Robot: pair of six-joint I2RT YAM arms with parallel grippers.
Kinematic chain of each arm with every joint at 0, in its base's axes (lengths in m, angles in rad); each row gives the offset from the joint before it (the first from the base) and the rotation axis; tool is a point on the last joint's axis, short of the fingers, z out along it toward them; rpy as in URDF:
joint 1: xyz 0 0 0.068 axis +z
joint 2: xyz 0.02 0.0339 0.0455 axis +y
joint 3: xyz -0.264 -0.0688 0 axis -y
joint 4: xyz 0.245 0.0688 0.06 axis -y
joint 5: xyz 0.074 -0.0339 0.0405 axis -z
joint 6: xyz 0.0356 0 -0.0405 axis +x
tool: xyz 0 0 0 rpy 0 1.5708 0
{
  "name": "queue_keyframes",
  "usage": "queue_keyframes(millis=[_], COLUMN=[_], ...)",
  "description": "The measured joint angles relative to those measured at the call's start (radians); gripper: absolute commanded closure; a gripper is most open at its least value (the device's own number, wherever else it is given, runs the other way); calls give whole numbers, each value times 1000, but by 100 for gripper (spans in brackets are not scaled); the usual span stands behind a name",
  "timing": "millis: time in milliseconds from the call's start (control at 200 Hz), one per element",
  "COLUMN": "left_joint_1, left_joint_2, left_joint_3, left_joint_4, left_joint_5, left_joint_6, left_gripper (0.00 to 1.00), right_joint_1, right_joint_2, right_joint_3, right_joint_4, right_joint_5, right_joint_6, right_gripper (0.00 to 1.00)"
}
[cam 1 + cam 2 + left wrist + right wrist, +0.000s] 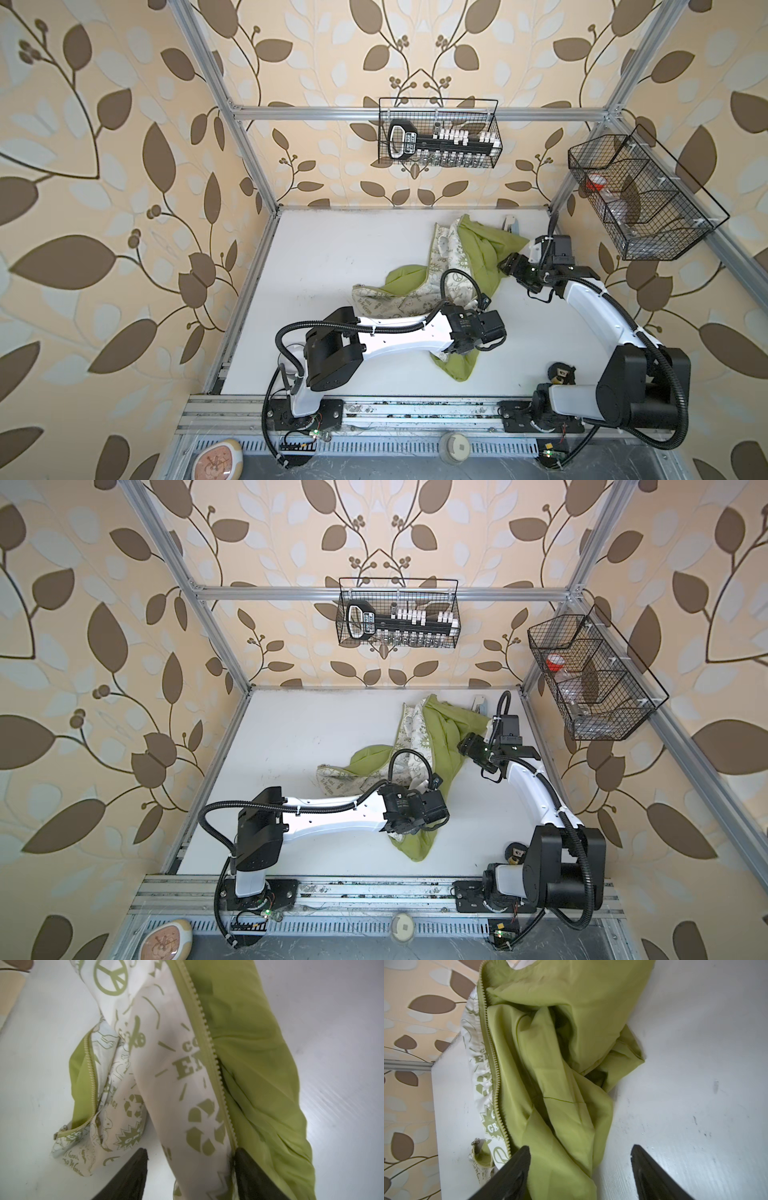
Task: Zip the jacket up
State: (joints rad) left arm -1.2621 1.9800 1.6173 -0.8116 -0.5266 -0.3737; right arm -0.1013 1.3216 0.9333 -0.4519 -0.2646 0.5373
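Two grippers are at the jacket [478, 249] and neither has hold of it. In both top views the jacket [444, 733] lies crumpled on the white table [332, 257], unzipped. It runs from the far edge at about 12 o'clock down through the middle to a green tail at about 6 o'clock.

My left gripper [457, 351] sits over that near tail, and the rest of the garment stretches away from it toward 12 and 1 o'clock. In the left wrist view the left gripper [191, 1153] stands fairly wide, straddling a fold of cream printed lining [176, 1084]. One finger [247, 1167] rests against the zipper teeth [207, 1047] at the green edge. The other finger [133, 1169] is clear of the cloth, with bare table showing between them. So it brackets the fold but does not pinch it. The slider [60, 1132] lies on the opposite zipper half, well apart from both fingers.

My right gripper [505, 264] is at the jacket's right-hand edge, with the green cloth at its 9 o'clock in a top view. The right wrist view shows the right gripper [580, 1147] spread wide and holding nothing. One finger [512, 1169] is over green fabric, the other [648, 1169] over bare table.
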Motion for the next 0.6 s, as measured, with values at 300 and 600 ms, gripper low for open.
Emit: queue_keyframes(millis=[300, 600], left_joint_1=[0, 116], left_joint_2=[43, -107], left_joint_3=[36, -188], left_joint_4=[-14, 108], left_joint_5=[-58, 97], left_joint_6=[-23, -53], left_gripper=[64, 98], right_joint_1=[-16, 47], right_joint_2=[-17, 68], right_joint_3=[-51, -77], right_joint_4=[56, 136], right_joint_5=[-66, -84], right_joint_6=[12, 47], right_gripper=[26, 26])
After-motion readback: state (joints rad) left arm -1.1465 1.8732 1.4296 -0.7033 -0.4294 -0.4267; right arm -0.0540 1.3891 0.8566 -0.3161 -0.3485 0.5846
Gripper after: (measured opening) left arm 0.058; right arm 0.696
